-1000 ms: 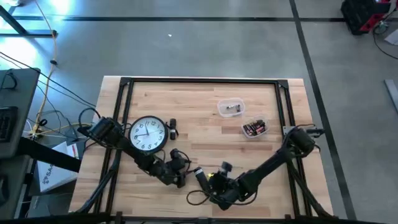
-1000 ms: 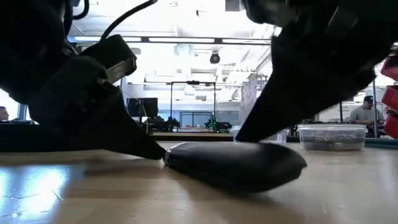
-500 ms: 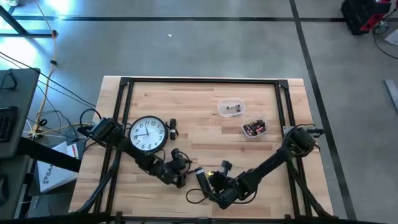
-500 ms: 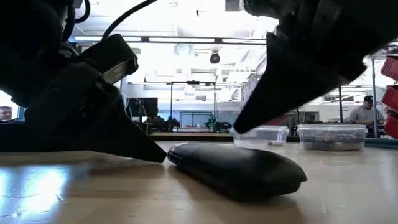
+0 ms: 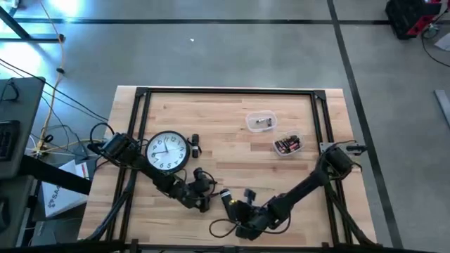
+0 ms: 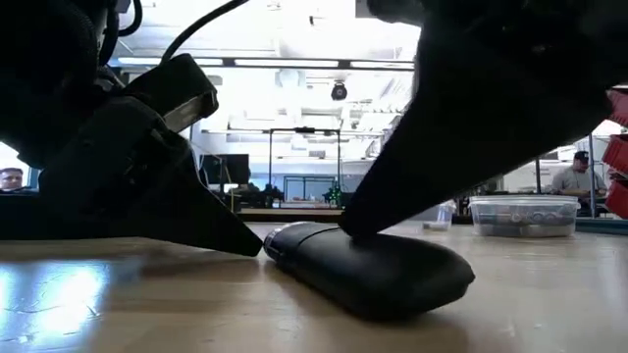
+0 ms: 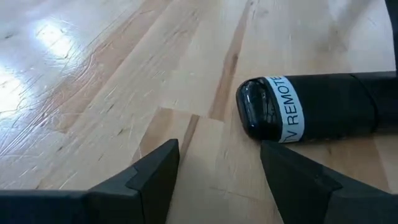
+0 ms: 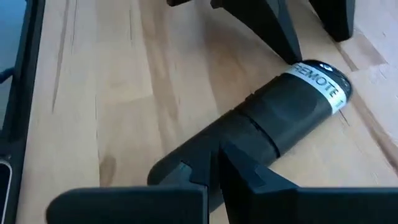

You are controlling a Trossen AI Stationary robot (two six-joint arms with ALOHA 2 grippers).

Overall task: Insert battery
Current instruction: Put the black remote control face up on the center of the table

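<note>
Two dark arms meet near the front edge of the wooden table (image 5: pixel 232 126). High view: the left gripper (image 5: pixel 204 202) and the right gripper (image 5: pixel 235 211) sit close together over the black remote (image 5: pixel 226 199). A round wall clock (image 5: pixel 166 152) lies face up beside the left arm. Two clear plastic tubs stand well apart from the grippers, one holding a few small items (image 5: pixel 261 122), the other holding batteries (image 5: pixel 287 145).

Low view: the remote (image 6: pixel 368 265) lies flat on the wood. The left gripper's finger (image 6: pixel 186 216) slants down to the table just beside the remote's end. The right gripper's fingers (image 6: pixel 392 196) come down onto the remote's top, touching it.

Left wrist view: the left gripper (image 7: pixel 217 165) has its two fingers spread wide with bare wood between them, holding nothing. The remote's rounded end (image 7: pixel 311 112), wrapped in a white label reading "REMOTE", lies just ahead of one fingertip.

Right wrist view: the right gripper (image 8: pixel 217 158) has its fingers slightly apart, tips at the remote's body. The left gripper's fingers (image 8: pixel 273 28) stand by the labelled end.
</note>
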